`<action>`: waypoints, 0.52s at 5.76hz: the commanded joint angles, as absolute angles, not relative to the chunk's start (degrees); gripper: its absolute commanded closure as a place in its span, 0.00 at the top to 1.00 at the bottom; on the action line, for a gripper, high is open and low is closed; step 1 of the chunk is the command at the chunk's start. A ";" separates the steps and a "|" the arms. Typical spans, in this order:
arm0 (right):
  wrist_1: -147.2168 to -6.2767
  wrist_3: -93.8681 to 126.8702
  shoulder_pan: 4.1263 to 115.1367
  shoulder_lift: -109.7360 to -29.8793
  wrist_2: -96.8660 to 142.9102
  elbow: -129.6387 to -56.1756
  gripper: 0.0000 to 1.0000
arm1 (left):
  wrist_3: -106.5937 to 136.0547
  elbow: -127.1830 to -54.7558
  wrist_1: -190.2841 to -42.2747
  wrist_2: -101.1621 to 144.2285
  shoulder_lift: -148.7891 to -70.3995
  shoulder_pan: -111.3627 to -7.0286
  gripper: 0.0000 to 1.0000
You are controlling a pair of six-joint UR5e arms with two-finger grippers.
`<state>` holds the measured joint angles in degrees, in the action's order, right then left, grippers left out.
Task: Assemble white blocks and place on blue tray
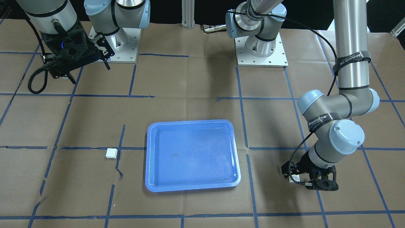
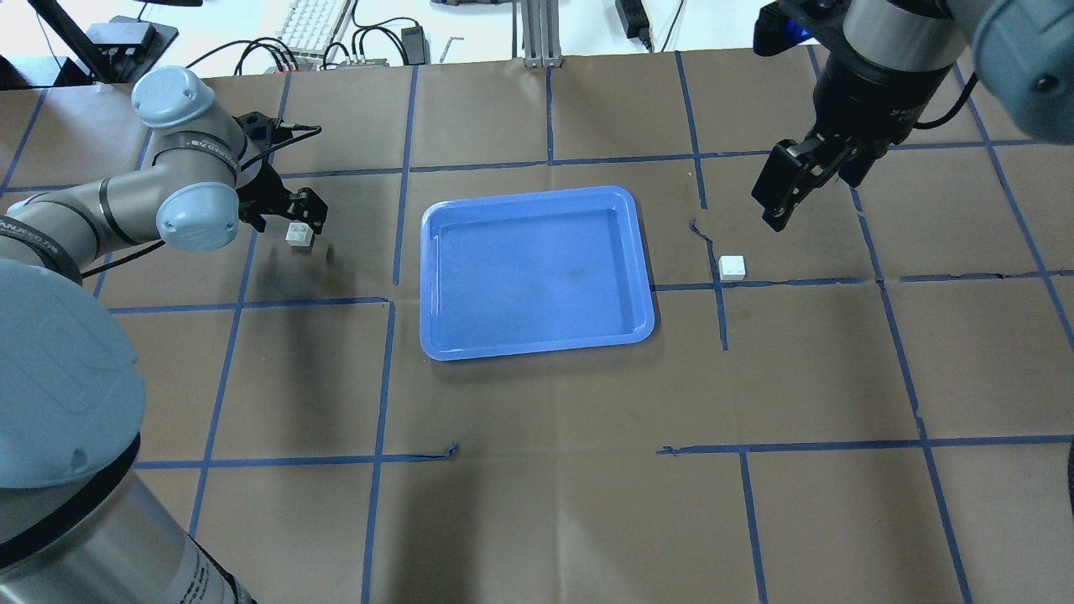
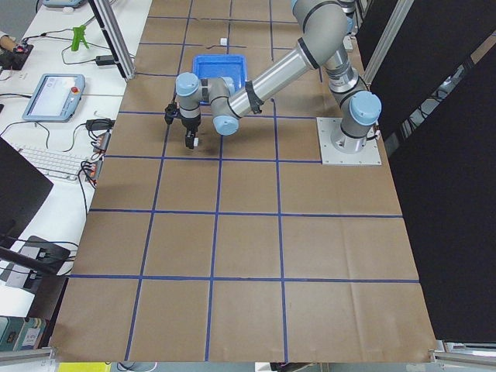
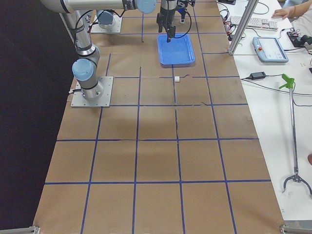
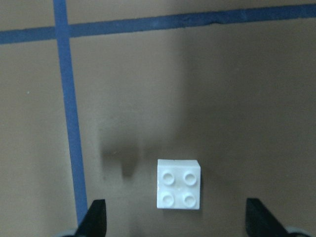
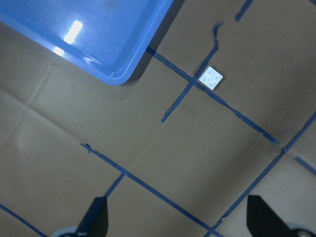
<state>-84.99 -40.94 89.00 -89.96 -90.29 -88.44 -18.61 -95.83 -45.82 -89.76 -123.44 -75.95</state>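
One white block [image 5: 178,184] lies studs up on the table, left of the blue tray [image 2: 529,195]. My left gripper [image 5: 177,219] hangs low over it, open, with the block between its fingers [image 5: 96,217] and touching neither. This block also shows in the overhead view [image 2: 299,234], under the left gripper [image 2: 289,214]. The other white block [image 2: 732,267] lies on a tape line right of the tray, and shows in the right wrist view [image 6: 211,78]. My right gripper [image 2: 780,197] is open and empty, high above the table on my side of that block. The tray [image 1: 190,122] is empty.
Brown paper with blue tape lines [image 2: 403,168] covers the table. The two arm bases [image 1: 261,47] stand at the robot's edge. A keyboard and cables [image 2: 315,25] lie beyond the far edge.
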 commanded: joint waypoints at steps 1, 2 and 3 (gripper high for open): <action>-85.78 -71.99 86.33 -89.47 -90.00 -88.51 1.00 | -18.98 -95.89 -45.09 -89.74 -124.80 -75.94 0.86; -85.96 -87.12 83.52 -89.47 -89.65 -88.51 1.00 | -19.25 -95.89 -45.26 -89.74 -124.72 -75.94 0.46; -85.87 -95.89 80.71 -89.04 -89.13 -88.51 1.00 | -19.34 -95.80 -45.35 -89.74 -124.46 -75.94 0.24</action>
